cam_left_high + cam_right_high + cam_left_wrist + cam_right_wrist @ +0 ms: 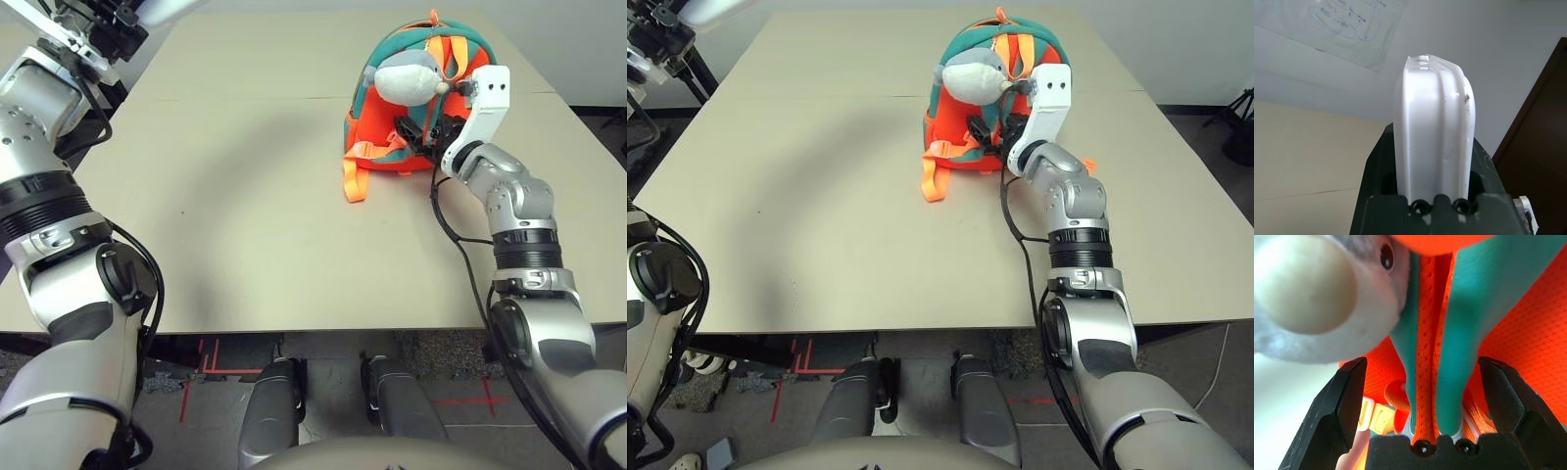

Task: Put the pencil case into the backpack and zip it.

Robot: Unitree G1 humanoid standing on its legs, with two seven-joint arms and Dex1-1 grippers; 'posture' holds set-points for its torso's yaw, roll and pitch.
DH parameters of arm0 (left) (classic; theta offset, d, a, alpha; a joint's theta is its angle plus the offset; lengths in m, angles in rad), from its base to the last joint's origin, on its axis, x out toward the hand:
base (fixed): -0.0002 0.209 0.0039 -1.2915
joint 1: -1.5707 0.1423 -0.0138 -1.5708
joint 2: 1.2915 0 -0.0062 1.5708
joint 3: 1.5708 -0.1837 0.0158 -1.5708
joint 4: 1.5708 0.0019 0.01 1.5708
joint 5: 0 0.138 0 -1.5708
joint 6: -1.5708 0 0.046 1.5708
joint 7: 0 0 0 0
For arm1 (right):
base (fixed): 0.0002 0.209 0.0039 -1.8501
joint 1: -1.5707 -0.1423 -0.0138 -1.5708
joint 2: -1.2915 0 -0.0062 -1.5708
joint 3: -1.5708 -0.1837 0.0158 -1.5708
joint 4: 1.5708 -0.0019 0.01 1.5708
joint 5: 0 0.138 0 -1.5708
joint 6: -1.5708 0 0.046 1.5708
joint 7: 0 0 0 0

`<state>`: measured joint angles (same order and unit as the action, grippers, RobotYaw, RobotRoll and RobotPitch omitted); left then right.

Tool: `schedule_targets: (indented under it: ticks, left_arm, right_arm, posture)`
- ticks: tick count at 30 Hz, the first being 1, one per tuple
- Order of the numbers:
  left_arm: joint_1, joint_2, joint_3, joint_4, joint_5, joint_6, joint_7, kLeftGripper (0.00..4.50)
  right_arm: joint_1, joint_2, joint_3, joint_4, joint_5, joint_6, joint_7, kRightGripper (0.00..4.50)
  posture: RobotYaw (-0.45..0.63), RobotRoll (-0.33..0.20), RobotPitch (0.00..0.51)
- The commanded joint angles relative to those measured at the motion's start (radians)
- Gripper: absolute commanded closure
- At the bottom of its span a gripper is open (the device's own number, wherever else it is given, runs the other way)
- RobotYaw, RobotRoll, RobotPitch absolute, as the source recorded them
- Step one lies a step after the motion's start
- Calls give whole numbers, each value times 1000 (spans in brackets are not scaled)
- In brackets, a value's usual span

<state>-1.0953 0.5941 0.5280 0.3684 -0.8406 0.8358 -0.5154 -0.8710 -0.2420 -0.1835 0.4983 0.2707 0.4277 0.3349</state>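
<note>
1. The left jaws [1435,205] clamp the flat white rounded-corner plastic pencil case [1434,127] by one end, raised high off to the left, well away from the bag.
2. The right jaws [1422,396] stand wide around the teal and orange straps of the small orange fabric backpack [387,147], just under its grey-white plush toy [407,76].
3. I'd judge the bag needs steadying and opening first; grip the trim, not the toy; then bring the case across the beige tabletop [245,196] end-first.
</note>
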Motion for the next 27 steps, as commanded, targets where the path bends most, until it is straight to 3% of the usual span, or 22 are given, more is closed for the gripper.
schedule_targets:
  ticks: [1, 3, 10, 12, 27]
  left_arm:
    - [-2, -5, -17, -17, 8, -29, -5, 3259]
    - [0, -7, -23, -14, 10, -34, -6, 3259]
    - [2, -15, -41, -1, 17, -49, -10, 3259]
    - [2, -20, -44, 2, 19, -50, -12, 3259]
    - [-1, -38, -64, 26, 28, -70, -19, 3259]
  right_arm:
    - [-14, 4, 8, 43, -17, -44, -7, 375]
    - [-14, 3, 9, 42, -16, -48, -5, 929]
    - [12, 1, 13, -11, -9, -32, 10, 3667]
    - [20, 2, 14, -34, -5, -23, 15, 4255]
    - [86, -81, 9, -444, 63, 256, 24, 4297]
  posture:
    - [-94, 0, 105]
    - [-94, 0, 105]
    - [-100, 0, 103]
    - [-100, 0, 103]
    - [-136, 0, 112]
